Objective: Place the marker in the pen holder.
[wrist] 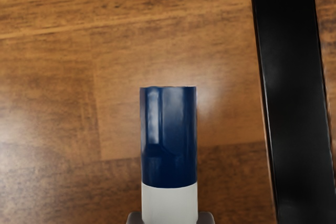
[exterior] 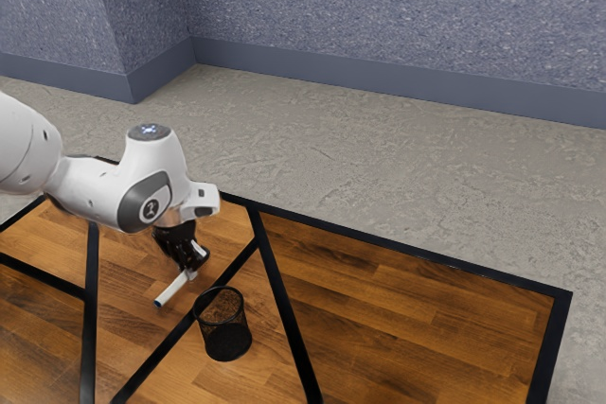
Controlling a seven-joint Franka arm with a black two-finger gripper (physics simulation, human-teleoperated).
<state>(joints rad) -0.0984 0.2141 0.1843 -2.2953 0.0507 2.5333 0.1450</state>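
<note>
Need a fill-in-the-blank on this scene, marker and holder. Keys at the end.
1. The marker has a white body and a dark ____ end.
2. Of the two fingers on the gripper, ____ touch the marker.
3. The pen holder is colored ____.
4. Inside or outside the pen holder? The marker is ____ it.

Missing words: blue; both; black; outside

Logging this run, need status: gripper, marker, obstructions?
Gripper shut on marker, blue end outward. Marker outside upright pen holder. No obstacle seen between them.
</note>
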